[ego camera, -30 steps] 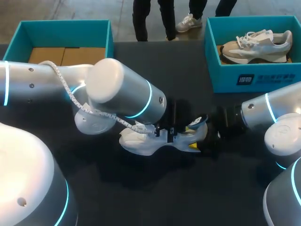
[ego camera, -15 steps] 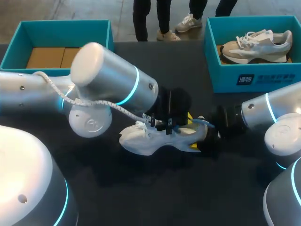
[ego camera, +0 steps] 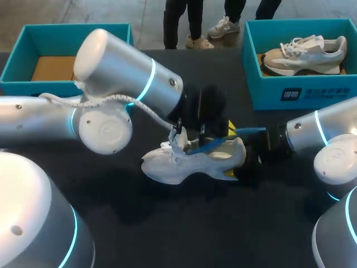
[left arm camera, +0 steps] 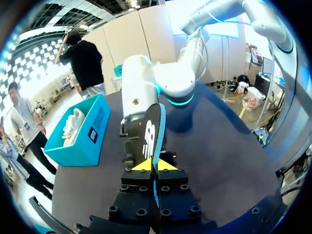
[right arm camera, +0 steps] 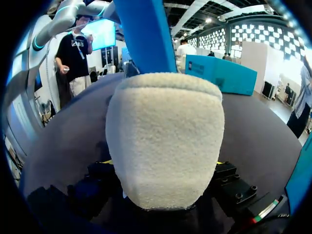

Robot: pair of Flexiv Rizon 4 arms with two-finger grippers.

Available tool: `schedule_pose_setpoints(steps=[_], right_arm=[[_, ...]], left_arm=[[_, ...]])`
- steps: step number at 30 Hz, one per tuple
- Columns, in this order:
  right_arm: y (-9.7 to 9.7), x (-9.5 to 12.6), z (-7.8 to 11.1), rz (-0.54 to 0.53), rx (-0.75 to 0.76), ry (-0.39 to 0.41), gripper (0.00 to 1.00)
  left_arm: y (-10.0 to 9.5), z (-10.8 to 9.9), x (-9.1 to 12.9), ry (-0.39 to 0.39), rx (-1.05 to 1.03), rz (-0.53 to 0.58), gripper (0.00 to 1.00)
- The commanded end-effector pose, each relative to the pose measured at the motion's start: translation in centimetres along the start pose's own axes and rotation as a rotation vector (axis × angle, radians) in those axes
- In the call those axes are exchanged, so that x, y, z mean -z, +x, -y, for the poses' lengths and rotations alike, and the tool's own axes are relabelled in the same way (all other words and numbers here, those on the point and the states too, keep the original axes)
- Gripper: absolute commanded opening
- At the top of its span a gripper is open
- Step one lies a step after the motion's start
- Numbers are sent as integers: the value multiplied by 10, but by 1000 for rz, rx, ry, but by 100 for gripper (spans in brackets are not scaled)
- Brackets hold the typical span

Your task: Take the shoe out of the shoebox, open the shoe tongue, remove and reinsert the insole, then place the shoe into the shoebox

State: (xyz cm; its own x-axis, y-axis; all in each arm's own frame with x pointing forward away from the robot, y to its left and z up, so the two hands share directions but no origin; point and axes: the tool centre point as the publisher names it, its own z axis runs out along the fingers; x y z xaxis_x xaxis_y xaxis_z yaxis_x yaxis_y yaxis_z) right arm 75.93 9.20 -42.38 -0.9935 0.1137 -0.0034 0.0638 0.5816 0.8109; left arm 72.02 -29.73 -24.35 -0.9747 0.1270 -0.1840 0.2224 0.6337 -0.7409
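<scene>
Removing the insole (ego camera: 215,142) | left gripper (left arm camera: 155,165) pinched shut on its edge, partly out of the shoe (ego camera: 184,164) mid-table | right gripper (right arm camera: 163,163) clamps the heel | next, I judge: lift it clear, then slide back.

The left arm (ego camera: 122,78) and right arm (ego camera: 326,131) are thick silver-grey cylinders with rounded white caps and glowing cyan rings (ego camera: 149,79) at the joints, turning black at the wrists. A white braided cable (ego camera: 106,99) runs along the left arm. The left hand (left arm camera: 155,165) is made of matte black blocks studded with screws (left arm camera: 141,188), with yellow triangular tips. The right hand (ego camera: 251,163) is black too.
</scene>
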Motion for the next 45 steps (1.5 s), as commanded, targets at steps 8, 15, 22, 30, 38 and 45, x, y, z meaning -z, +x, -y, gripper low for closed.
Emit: schedule_pose_setpoints(steps=[8, 15, 22, 30, 38, 45], right_arm=[[0, -3, -1, 3, -1, 7, 0], [0, -3, -1, 3, -1, 7, 0], [0, -3, -1, 3, -1, 7, 0], [0, -3, -1, 3, -1, 7, 0], [0, -3, -1, 3, -1, 7, 0], [0, -3, -1, 3, -1, 7, 0]], left_arm=[[-4, 27, 27, 102, -8, -90, 0], [-7, 57, 38, 169, -23, -178, 0], [-6, 86, 57, 267, -50, -288, 0], [-9, 110, 64, 310, -81, -382, 0], [-10, 117, 63, 294, -96, -384, 0], [-10, 117, 63, 294, -96, -384, 0]])
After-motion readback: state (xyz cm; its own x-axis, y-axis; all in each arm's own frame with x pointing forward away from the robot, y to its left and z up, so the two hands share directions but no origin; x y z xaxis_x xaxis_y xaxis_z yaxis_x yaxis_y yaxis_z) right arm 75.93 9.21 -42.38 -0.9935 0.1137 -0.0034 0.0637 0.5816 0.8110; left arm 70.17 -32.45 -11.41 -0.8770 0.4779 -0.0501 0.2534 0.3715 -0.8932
